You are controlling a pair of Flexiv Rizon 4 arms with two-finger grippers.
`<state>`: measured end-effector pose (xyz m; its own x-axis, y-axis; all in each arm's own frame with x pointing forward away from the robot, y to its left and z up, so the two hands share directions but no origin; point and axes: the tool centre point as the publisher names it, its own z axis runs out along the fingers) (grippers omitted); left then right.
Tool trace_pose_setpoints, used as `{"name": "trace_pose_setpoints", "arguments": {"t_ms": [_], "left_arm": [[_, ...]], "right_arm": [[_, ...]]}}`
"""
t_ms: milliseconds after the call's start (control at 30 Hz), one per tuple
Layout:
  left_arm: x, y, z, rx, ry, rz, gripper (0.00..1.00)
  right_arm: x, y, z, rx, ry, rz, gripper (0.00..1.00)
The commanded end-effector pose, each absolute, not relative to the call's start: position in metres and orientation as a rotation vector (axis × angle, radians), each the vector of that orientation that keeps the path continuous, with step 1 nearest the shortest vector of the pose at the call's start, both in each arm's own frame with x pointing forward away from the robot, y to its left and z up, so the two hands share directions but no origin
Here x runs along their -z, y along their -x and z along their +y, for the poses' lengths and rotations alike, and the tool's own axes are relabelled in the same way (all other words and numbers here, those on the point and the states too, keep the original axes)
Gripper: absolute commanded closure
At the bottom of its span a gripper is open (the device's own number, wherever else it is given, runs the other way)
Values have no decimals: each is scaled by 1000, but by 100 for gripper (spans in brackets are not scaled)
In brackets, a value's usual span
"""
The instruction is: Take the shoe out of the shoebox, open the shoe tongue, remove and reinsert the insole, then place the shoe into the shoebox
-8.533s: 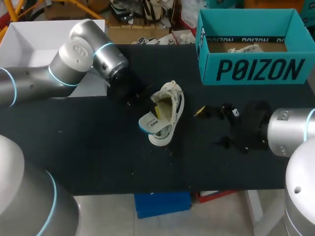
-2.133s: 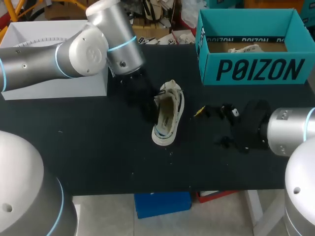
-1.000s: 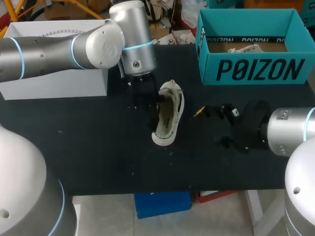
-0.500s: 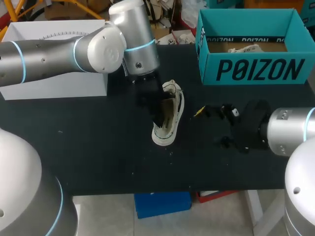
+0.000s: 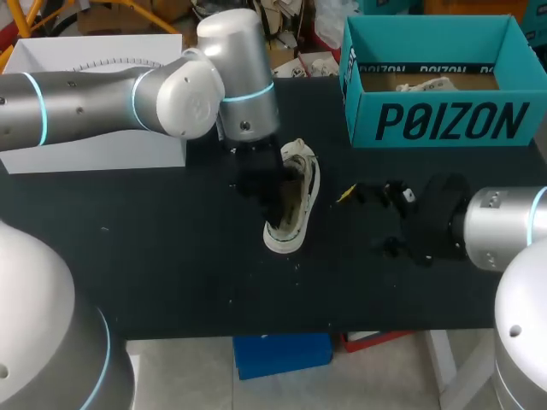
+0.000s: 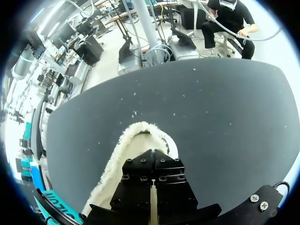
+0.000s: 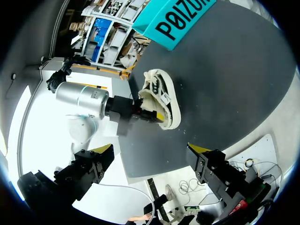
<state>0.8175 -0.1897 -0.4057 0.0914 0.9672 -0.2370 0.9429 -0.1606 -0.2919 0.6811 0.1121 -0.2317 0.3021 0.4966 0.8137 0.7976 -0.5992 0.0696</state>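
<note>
**Desk:** Where is the shoe (image 5: 295,205)?

**Photographer:** It is out of the box, lying near the middle of the black surface (image 5: 171,273). Its heel points to the near edge and its toe to the far edge. The left wrist view shows a pale, fleecy rim around its opening.

**Desk:** Who has hold of it?

**Photographer:** The left tool (image 5: 270,186) sits down at the opening, against the side facing the surface's left edge. The left wrist view shows it closed. The left arm (image 5: 171,85) comes in from the far left corner.

**Desk:** And the right?

**Photographer:** The right tool (image 7: 151,150) is open and holds nothing, with its yellow tips spread wide. It is level with the shoe, on the side toward the right edge and apart from it.

**Desk:** What about the boxes?

**Photographer:** The teal shoebox (image 5: 440,120) stands open at the far right corner, well apart from the shoe. A white box (image 5: 51,64) sits at the far left corner, behind the left arm.
</note>
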Motion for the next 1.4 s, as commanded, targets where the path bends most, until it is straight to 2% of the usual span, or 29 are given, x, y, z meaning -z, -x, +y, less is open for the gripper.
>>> {"name": "trace_pose_setpoints", "arguments": {"t_ms": [33,267,900,1400], "left_arm": [[417,-819,-198,-560,2266,-1982,100],[424,-820,-204,-529,2269,-1964,100],[344,-823,-180,-733,2200,-2151,100],[318,-835,-158,-973,1992,-2465,100]], "right_arm": [[240,-675,116,1277,2240,-1110,0],[240,-675,116,1277,2240,-1110,0],[240,-675,116,1277,2240,-1110,0],[240,-675,116,1277,2240,-1110,0]]}}
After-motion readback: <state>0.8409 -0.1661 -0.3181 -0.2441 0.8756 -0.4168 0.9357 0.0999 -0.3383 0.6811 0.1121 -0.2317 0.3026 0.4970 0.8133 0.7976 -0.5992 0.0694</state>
